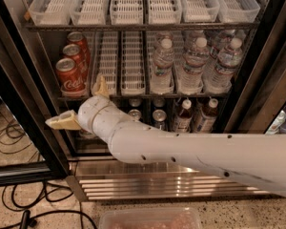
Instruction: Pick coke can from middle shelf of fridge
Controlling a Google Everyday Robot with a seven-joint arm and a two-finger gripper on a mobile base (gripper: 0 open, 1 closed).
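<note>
Three red coke cans stand in a row in the left lane of the middle shelf [133, 97] of the fridge [19, 94]. The front coke can [70, 75] faces me, and the other two [75, 55] stand behind it. My gripper [74, 100] is at the end of the white arm, just below and in front of the front can. It is open and empty, with one tan finger [62, 121] pointing left and the other [101, 87] pointing up against the shelf edge. It does not touch the cans.
Empty clear lane trays [126, 61] sit beside the cans, with water bottles [195, 61] to their right. The upper rack [133, 4] holds clear trays. Cans and dark bottles [181, 116] stand on the lower shelf. The ribbed steel base panel [148, 180] runs below. Cables [28, 209] lie on the floor at the left.
</note>
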